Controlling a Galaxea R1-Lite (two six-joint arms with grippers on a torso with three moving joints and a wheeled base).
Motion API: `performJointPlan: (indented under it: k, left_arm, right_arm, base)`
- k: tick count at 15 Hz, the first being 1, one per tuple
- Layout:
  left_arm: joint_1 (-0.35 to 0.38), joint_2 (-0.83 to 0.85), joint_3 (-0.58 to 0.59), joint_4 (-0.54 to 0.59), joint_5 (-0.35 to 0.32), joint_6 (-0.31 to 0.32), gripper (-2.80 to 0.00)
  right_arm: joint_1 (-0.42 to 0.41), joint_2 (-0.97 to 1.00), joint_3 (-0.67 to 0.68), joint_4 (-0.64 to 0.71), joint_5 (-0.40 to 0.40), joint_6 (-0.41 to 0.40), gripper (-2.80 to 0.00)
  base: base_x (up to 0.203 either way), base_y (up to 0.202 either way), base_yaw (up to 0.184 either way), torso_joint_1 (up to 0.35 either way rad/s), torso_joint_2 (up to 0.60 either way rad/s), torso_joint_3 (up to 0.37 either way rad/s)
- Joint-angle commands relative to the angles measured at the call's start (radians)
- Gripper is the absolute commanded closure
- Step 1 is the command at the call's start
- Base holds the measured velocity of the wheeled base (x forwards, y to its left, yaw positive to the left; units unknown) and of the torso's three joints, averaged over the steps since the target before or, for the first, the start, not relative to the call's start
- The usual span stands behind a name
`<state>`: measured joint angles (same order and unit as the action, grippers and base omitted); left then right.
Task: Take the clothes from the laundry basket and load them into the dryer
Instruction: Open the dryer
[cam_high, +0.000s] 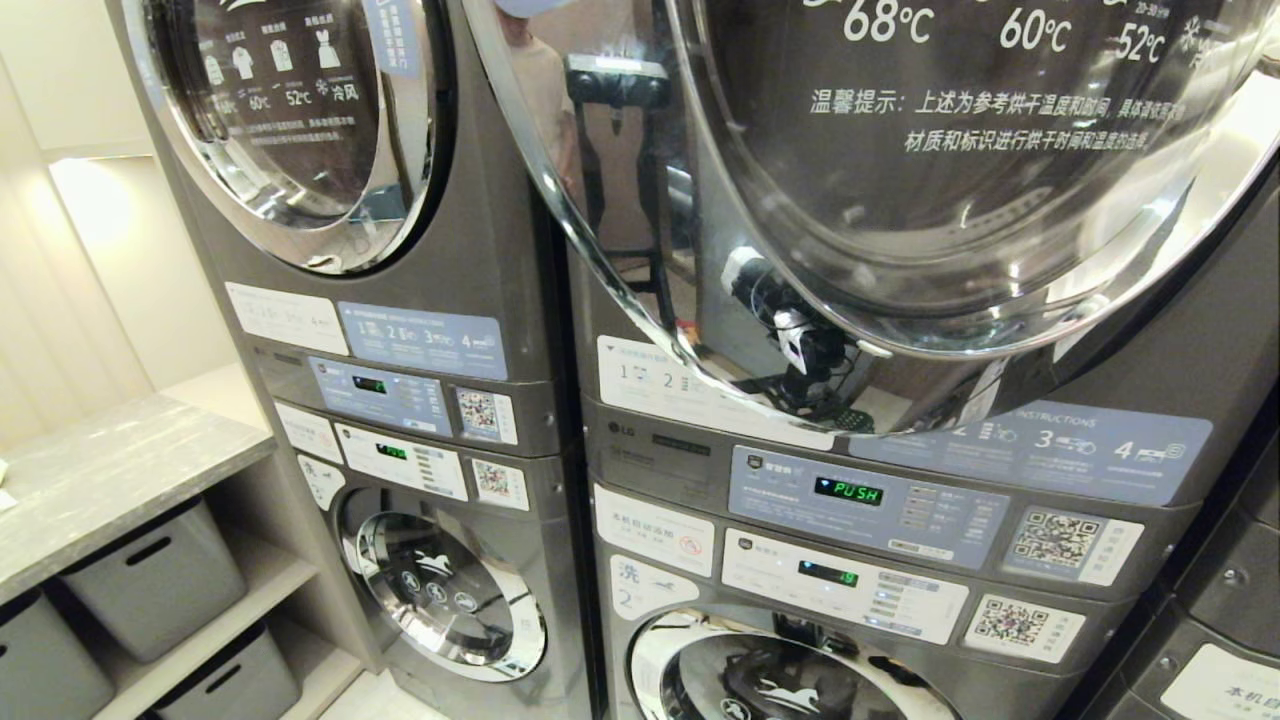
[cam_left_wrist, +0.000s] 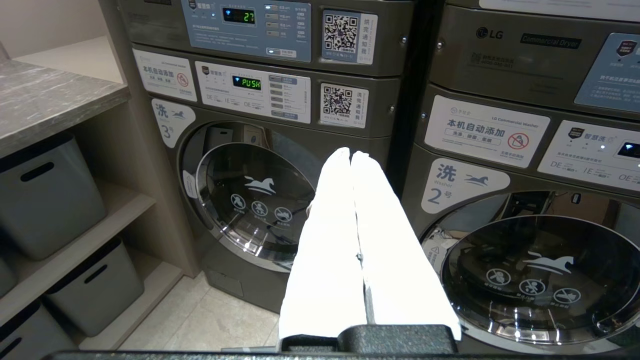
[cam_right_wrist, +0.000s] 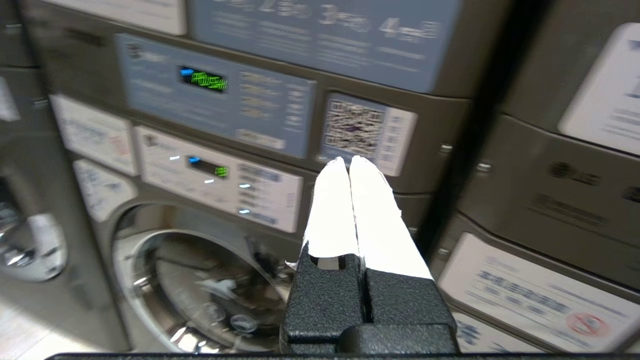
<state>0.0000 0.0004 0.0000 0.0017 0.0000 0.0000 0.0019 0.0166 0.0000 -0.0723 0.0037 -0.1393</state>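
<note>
The dryer (cam_high: 900, 250) is the upper machine of the right-hand stack. Its chrome-rimmed round glass door carries white temperature print, and a green PUSH display (cam_high: 848, 491) glows on the panel under it. Neither arm shows directly in the head view. My right gripper (cam_right_wrist: 348, 159) is shut with nothing in it, its white fingers (cam_right_wrist: 372, 210) pressed together in front of the dryer's blurred control panel (cam_right_wrist: 280, 107). My left gripper (cam_left_wrist: 351, 152) is also shut and empty, hanging low between two washers, with the dryer's LG plate (cam_left_wrist: 520, 55) above. The clothes and the laundry basket are out of view.
Washers with a white horse logo (cam_high: 450, 590) (cam_left_wrist: 540, 270) sit under the dryers. A second dryer (cam_high: 290, 120) tops the left stack. Further left, a grey stone counter (cam_high: 110, 470) has plain grey bins (cam_high: 150, 580) on shelves beneath it. Pale floor tiles (cam_left_wrist: 210, 320) lie before the machines.
</note>
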Motion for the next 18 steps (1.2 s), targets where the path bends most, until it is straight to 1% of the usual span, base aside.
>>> performJointPlan:
  k: [1, 3, 4, 7, 9, 13, 15, 18]
  left_arm:
    - [0.000, 0.000, 0.000, 0.000, 0.000, 0.000, 0.00]
    - [0.000, 0.000, 0.000, 0.000, 0.000, 0.000, 0.00]
    - [0.000, 0.000, 0.000, 0.000, 0.000, 0.000, 0.00]
    - [0.000, 0.000, 0.000, 0.000, 0.000, 0.000, 0.00]
    - [0.000, 0.000, 0.000, 0.000, 0.000, 0.000, 0.00]
    - [0.000, 0.000, 0.000, 0.000, 0.000, 0.000, 0.00]
    - [0.000, 0.000, 0.000, 0.000, 0.000, 0.000, 0.00]
    - [0.000, 0.000, 0.000, 0.000, 0.000, 0.000, 0.00]
  right_arm:
    - [0.000, -0.015, 0.006, 0.031, 0.034, 0.007, 0.00]
    - [0.000, -0.015, 0.006, 0.048, 0.015, 0.102, 0.00]
    - [0.000, -0.015, 0.006, 0.049, 0.010, 0.132, 0.00]
    - [0.000, -0.015, 0.006, 0.053, 0.004, 0.139, 0.00]
    - [0.000, -0.015, 0.006, 0.055, -0.024, 0.147, 0.00]
    - [0.000, -0.015, 0.006, 0.054, -0.024, 0.146, 0.00]
    - [0.000, -0.015, 0.006, 0.054, -0.018, 0.138, 0.00]
    - [0.000, -0.015, 0.006, 0.054, -0.022, 0.150, 0.00]
  base:
    - [0.000, 0.000, 0.000, 0.000, 0.00, 0.000]
    - [0.000, 0.000, 0.000, 0.000, 0.00, 0.000]
    - [0.000, 0.000, 0.000, 0.000, 0.00, 0.000]
    - [0.000, 0.000, 0.000, 0.000, 0.00, 0.000]
    - [0.000, 0.000, 0.000, 0.000, 0.00, 0.000]
    - [0.000, 0.000, 0.000, 0.000, 0.00, 0.000]
    - [0.007, 0.019, -0.068, 0.014, 0.00, -0.001]
    - [0.002, 0.007, -0.162, 0.001, 0.00, 0.005]
